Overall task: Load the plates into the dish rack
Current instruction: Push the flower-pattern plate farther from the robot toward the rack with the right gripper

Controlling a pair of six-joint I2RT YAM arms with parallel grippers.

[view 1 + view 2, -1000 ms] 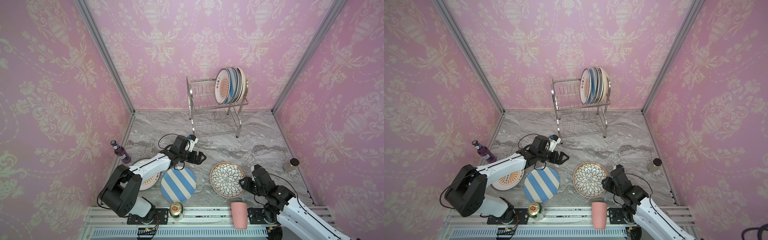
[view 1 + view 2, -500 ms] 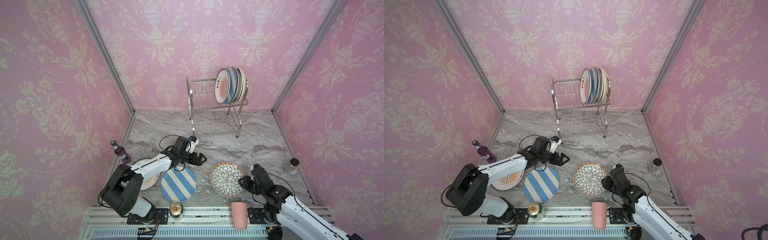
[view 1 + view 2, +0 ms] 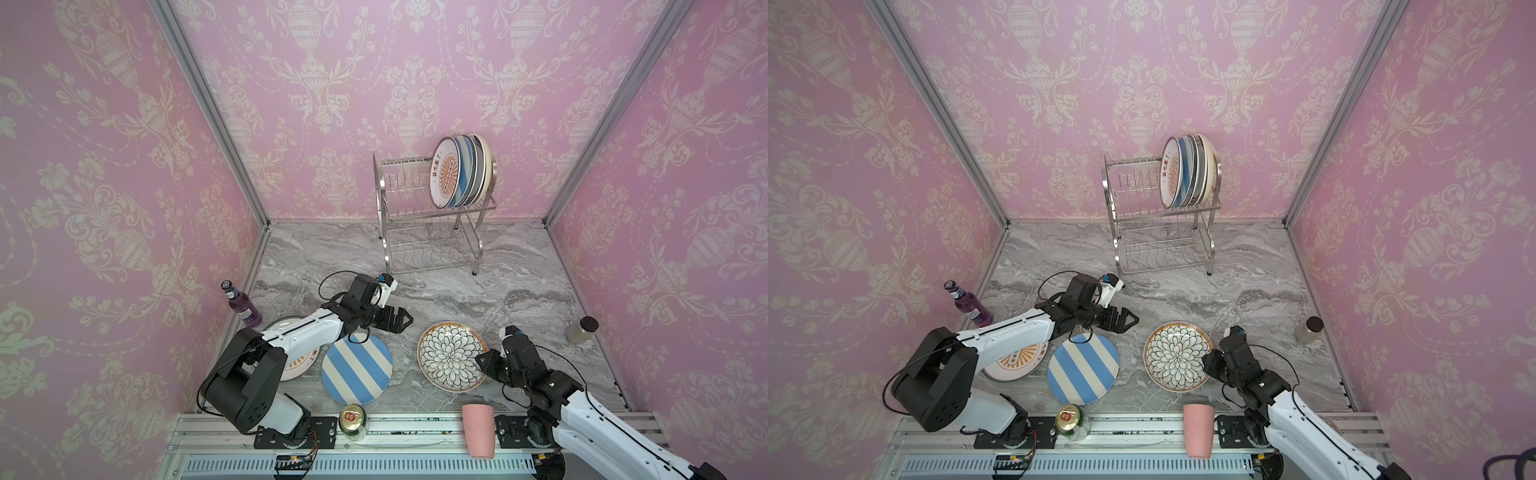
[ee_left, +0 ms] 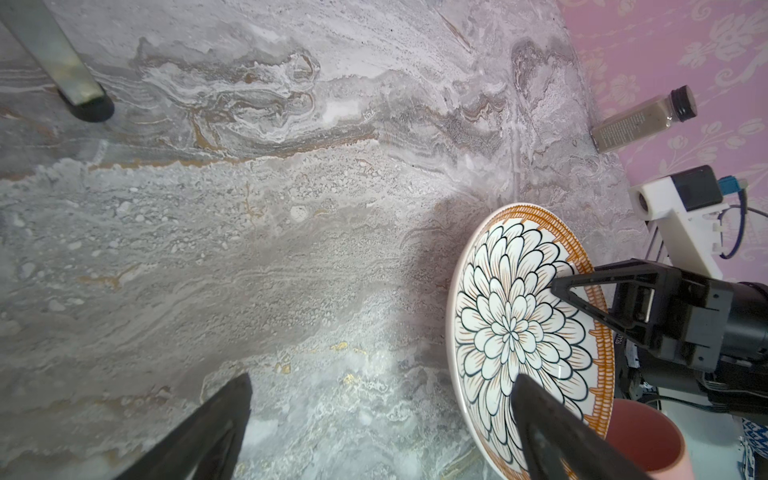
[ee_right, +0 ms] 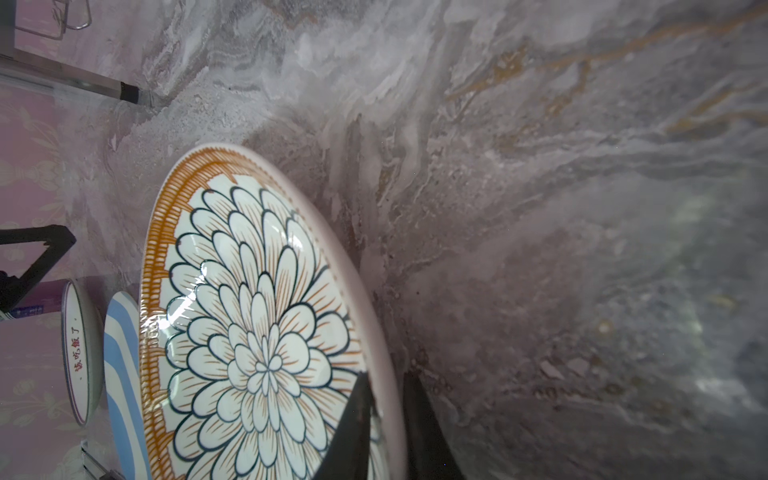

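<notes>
In both top views I am watching the right gripper (image 3: 483, 361) pinching the right rim of the petal plate (image 3: 451, 360), which is lying on the counter (image 3: 519, 291) near its front edge, right of the middle. The left gripper (image 3: 400, 322) is hovering with jaws spread wide, holding nothing, between that plate and the striped plate (image 3: 357, 370). The rack (image 3: 1163, 245) is standing at the counter's back edge, with several plates upright at the right end of its upper shelf and free slots to their left.

In the left wrist view the right gripper's upper finger (image 4: 582, 291) is lying across the plate's orange band.

In the right wrist view the two fingers are straddling the rim, one on the face and one beneath, with only the rim between them.

I am judging the bite as shallow, so I am planning a slow lift. I would tip the plate upright before carrying it back and aim for the free slot beside the racked plates.

Compared with a second ago, the right jaws are narrower and sitting slightly further onto the rim. The plate, the rack's load and the left gripper are staying much as they were
</notes>
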